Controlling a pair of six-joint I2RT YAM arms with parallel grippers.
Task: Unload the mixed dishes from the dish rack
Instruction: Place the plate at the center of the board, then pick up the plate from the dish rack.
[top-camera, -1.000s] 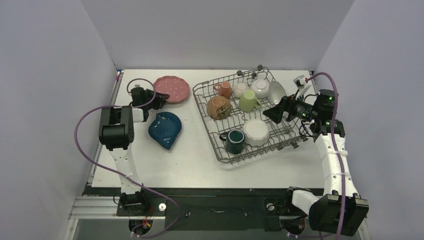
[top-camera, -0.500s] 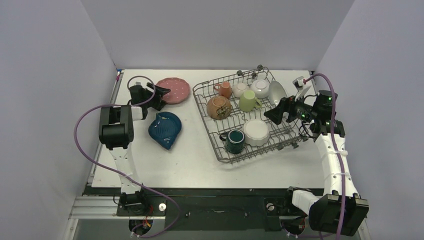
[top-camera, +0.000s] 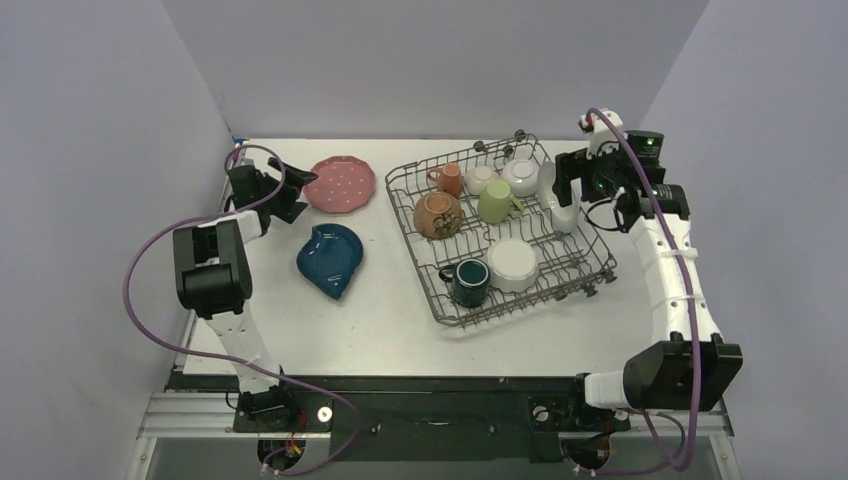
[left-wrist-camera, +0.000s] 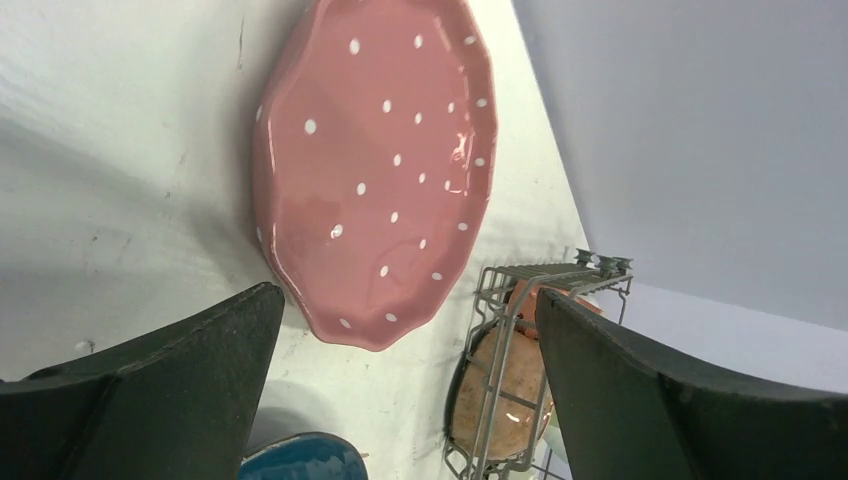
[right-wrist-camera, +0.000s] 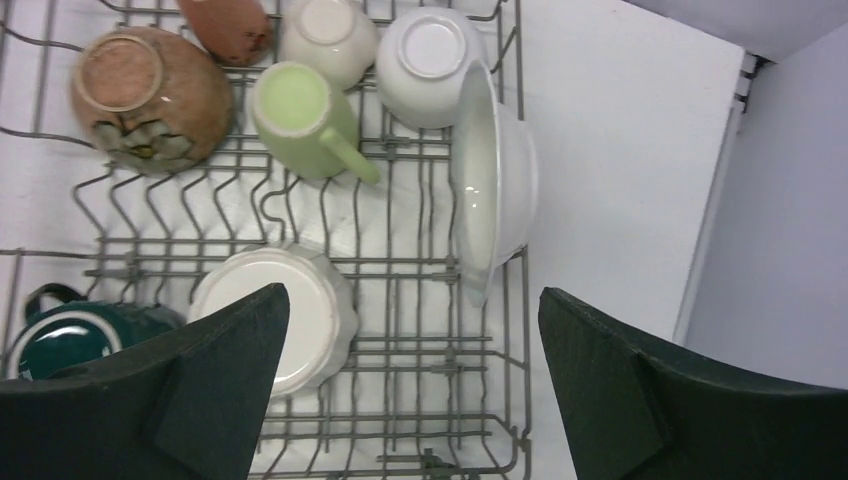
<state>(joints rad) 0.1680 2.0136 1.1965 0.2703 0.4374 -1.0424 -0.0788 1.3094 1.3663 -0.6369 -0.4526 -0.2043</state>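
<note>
The pink white-dotted plate (top-camera: 342, 183) (left-wrist-camera: 385, 170) lies flat on the table, left of the dish rack (top-camera: 455, 312). My left gripper (top-camera: 294, 190) (left-wrist-camera: 407, 300) stands open just left of the plate, touching nothing. A dark blue leaf-shaped dish (top-camera: 332, 258) (left-wrist-camera: 300, 462) lies in front of the plate. My right gripper (top-camera: 566, 188) (right-wrist-camera: 412, 292) hangs open above the rack's right side, holding nothing. Below it a deep white bowl (right-wrist-camera: 495, 175) stands on edge. The rack also holds a light-green cup (right-wrist-camera: 300, 115), a brown bowl (right-wrist-camera: 140, 95), an upturned white bowl (right-wrist-camera: 275, 310) and a dark green mug (right-wrist-camera: 60, 335).
An orange cup (top-camera: 449, 179) and two small white bowls (top-camera: 481, 178) (top-camera: 520, 175) sit at the rack's far end. Purple-grey walls close in the table on the left, back and right. The rack wall (left-wrist-camera: 500, 300) stands right of the pink plate.
My left gripper has opened, let go of the pink plate and drawn back to the left. My right arm has swung toward the back, over the rack's right side.
</note>
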